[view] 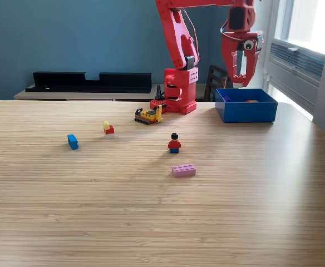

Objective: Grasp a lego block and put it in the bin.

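The red arm's tool (242, 82) hung above the blue bin (246, 110), and I could not tell if it was open. A pink lego block (183, 170) lay on the counter (162, 222).

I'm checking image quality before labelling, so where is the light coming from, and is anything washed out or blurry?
In the exterior view, daylight enters from the window at upper right, which is overexposed to near white; the table carries a pale sheen near that side; the pink brick and minifigure look reasonably sharp with only faint, soft shadows; the gripper above the bin shows no motion blur.
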Robot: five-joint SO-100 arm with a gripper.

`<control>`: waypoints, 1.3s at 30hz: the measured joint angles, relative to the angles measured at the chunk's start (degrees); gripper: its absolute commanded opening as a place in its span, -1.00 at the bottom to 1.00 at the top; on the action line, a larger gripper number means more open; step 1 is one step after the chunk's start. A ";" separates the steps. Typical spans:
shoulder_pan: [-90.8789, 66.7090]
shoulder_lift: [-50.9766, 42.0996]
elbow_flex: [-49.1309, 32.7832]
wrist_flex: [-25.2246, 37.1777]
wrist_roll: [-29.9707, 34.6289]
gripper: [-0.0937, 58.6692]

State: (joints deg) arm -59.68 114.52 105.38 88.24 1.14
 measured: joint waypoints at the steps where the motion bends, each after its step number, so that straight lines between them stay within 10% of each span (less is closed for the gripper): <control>1: -1.76 0.00 0.09 0.00 0.00 -1.00; 15: -17.67 -13.45 -5.54 0.00 2.90 -0.99; 22: -17.84 -24.52 -11.43 0.00 0.88 -0.25; 26: -17.84 -27.07 -13.80 0.00 0.53 -0.33; 30: -17.49 -27.33 -16.00 0.00 0.70 -0.99; 39: 3.25 -27.33 -25.40 1.14 7.38 -1.00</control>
State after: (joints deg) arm -56.43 87.19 79.98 89.38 8.53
